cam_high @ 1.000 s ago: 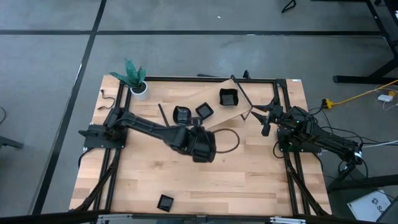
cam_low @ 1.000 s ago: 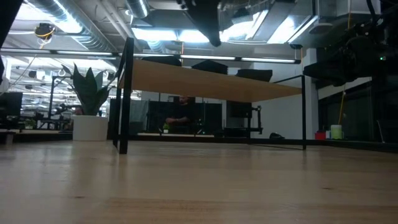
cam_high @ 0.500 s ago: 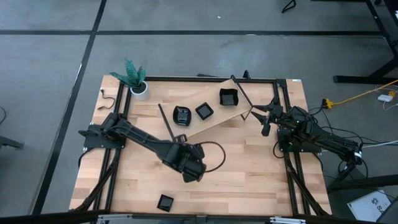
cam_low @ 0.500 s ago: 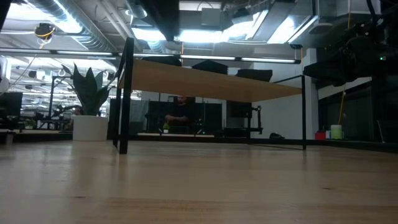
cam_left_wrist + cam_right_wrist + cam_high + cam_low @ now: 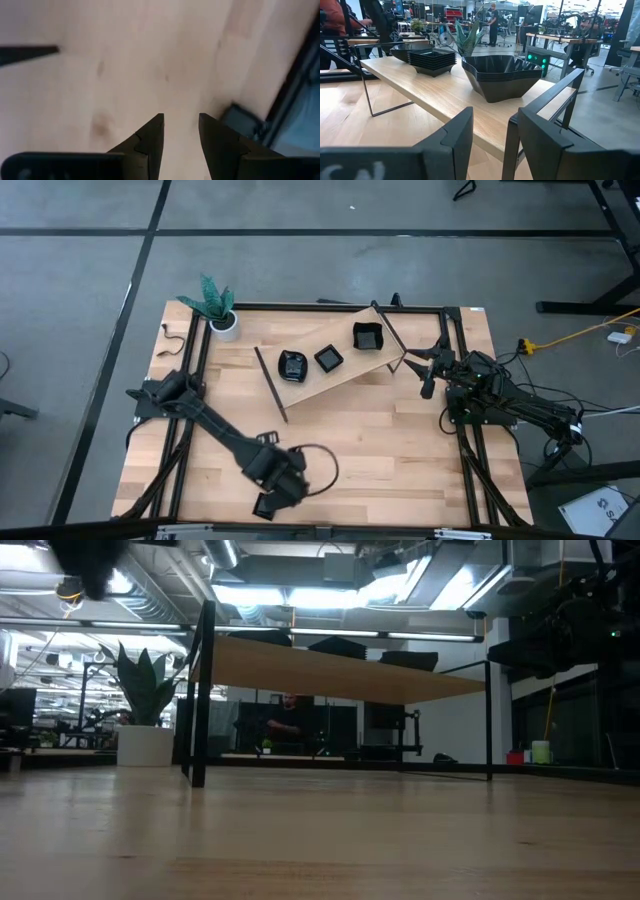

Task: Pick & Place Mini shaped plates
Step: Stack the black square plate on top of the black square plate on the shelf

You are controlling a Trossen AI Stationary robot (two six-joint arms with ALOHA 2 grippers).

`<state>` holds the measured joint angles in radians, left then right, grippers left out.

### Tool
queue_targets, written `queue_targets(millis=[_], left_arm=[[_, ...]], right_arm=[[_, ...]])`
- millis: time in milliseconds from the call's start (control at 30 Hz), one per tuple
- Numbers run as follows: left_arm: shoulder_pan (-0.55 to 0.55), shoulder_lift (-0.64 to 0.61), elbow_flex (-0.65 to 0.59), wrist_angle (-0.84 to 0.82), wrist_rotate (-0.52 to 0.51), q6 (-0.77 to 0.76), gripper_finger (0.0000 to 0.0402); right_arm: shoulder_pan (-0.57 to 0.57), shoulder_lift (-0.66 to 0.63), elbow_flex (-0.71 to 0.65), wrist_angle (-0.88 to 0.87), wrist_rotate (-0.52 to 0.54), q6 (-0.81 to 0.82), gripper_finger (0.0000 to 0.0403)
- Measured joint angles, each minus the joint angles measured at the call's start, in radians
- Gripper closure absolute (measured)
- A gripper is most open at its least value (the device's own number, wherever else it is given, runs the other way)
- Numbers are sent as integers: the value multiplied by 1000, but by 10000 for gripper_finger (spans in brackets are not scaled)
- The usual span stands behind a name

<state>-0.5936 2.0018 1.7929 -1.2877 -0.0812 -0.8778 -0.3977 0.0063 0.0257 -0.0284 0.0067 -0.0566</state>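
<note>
3 stacks of glossy black mini shaped plates sit on the raised pale wooden shelf (image 5: 345,375) with thin black wire legs near the far side of the bench (image 5: 420,450): a rounded stack (image 5: 292,365), a small square stack (image 5: 328,358) and a deeper square stack (image 5: 367,336). Sorted by shape, they nest neatly, their slick surfaces catching pale reflections. 1 more small black square plate (image 5: 266,505) lies alone on the light wood at the near edge, likely next for pickup. The left claw (image 5: 283,488) hangs just beside it, fingers spread with nothing between them, seemingly lining up for a grasp. The right claw (image 5: 428,376) waits by the shelf's right end, also spread and empty. A white pot with a green plant (image 5: 222,315) stands at the far left corner.
</note>
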Motion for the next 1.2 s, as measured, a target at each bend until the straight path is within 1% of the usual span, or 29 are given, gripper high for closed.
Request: queue_targets(millis=[100,233,300,400,500,567,800,1000,1200], left_arm=[[-48,0,-23,21,41,8,286],[-112,0,-58,104,97,34,287],[-134,0,-86,164,117,39,295],[-147,0,-137,226,157,25,327],[-144,0,-196,275,218,-12,379],[-137,0,-243,340,240,-27,394],[-124,1,-373,554,269,34,399],[-92,1,-445,591,291,61,399],[-62,-4,-477,682,288,158,399]], right_arm=[[0,0,0,0,0,0,249],[0,0,0,0,0,0,249],[0,0,0,0,0,0,249],[0,0,0,0,0,0,249],[0,0,0,0,0,0,249],[0,0,0,0,0,0,249],[0,0,0,0,0,0,249],[0,0,0,0,0,0,249],[0,0,0,0,0,0,249]])
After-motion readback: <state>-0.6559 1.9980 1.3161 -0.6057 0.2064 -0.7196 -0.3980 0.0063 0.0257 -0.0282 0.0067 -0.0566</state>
